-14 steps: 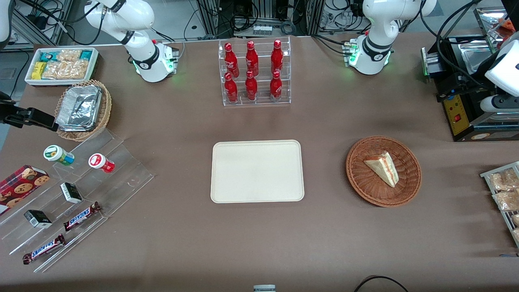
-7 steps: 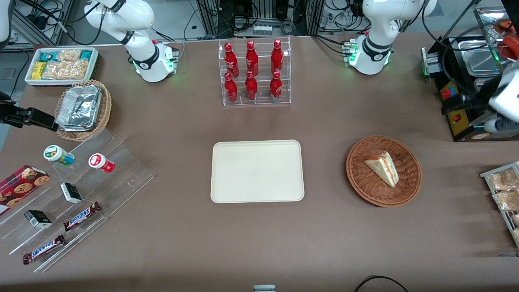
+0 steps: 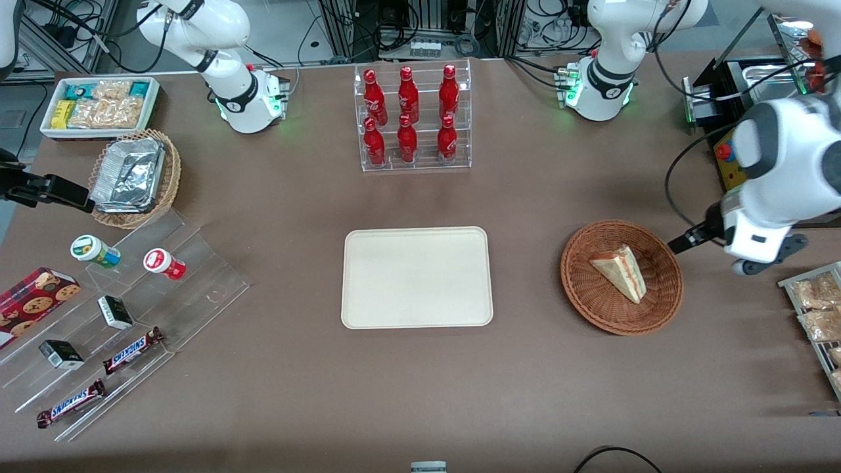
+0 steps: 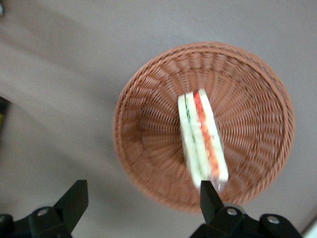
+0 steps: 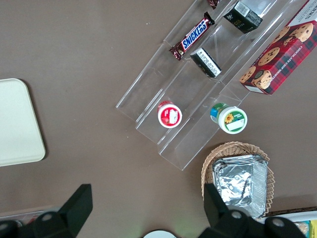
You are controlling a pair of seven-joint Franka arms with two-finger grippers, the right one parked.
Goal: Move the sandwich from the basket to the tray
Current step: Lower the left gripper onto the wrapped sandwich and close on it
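The sandwich (image 3: 621, 270), a pale triangular wedge with red, orange and green layers, lies in the round reddish-brown wicker basket (image 3: 604, 309). The cream tray (image 3: 417, 276) sits bare at the table's middle, beside the basket toward the parked arm's end. My gripper (image 3: 686, 243) hangs above the table just off the basket's rim, toward the working arm's end. In the left wrist view the gripper (image 4: 141, 203) is open, its dark fingers (image 4: 74, 198) wide apart with nothing between them. That view looks down on the sandwich (image 4: 200, 141) in the basket (image 4: 148, 148).
A clear rack of red bottles (image 3: 410, 118) stands farther from the camera than the tray. A black machine (image 3: 739, 190) and a wire rack of snack packets (image 3: 818, 309) flank my arm. A tan basket of foil trays (image 3: 135, 177) and an acrylic snack stand (image 3: 131, 309) lie toward the parked arm's end.
My arm has swung in from the table's edge by the black machine toward the basket, bringing the gripper down beside its rim. Sandwich, basket and tray have not moved.
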